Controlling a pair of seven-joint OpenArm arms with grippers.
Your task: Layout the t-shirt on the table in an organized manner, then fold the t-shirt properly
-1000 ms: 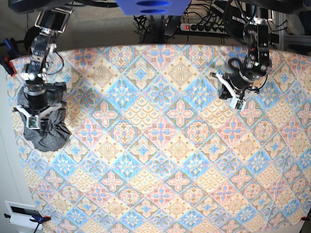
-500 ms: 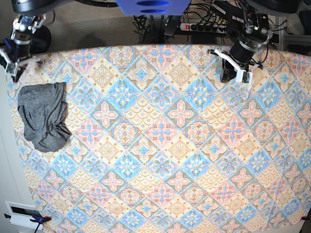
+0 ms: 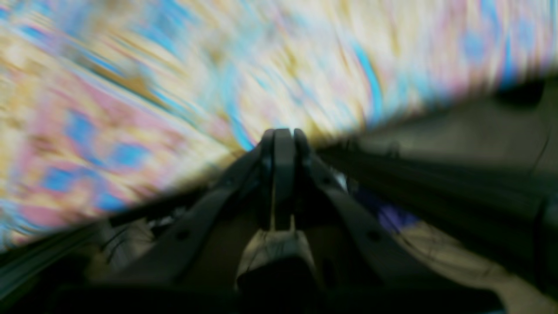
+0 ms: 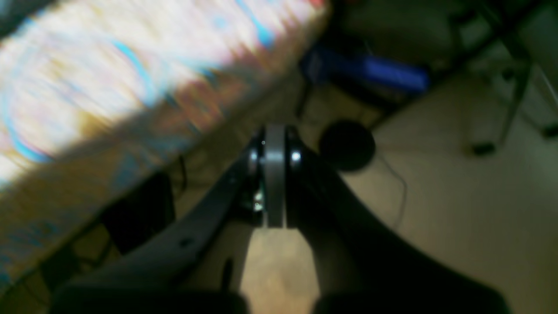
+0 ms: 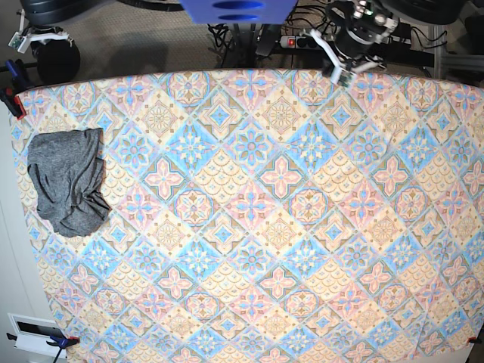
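The dark grey t-shirt (image 5: pixel 68 181) lies crumpled in a loose heap at the left edge of the table (image 5: pixel 280 227), with nothing touching it. My right gripper (image 5: pixel 29 38) is raised beyond the table's far left corner, well away from the t-shirt; the right wrist view shows it (image 4: pixel 274 131) shut and empty over the table edge and the floor. My left gripper (image 5: pixel 339 69) hangs at the far edge on the right side. The blurred left wrist view shows it (image 3: pixel 283 135) shut with nothing in it.
A power strip (image 5: pixel 302 41) and cables lie behind the far edge. Clamps (image 5: pixel 11 98) grip the cloth at the left edge. A white box (image 5: pixel 34 333) sits off the near left corner. A dark round object (image 4: pixel 346 146) rests on the floor.
Both arms have drawn back up to the far edge. The right gripper, which hung over the t-shirt a second ago, has left it lying alone. Both wrist views are motion-blurred.
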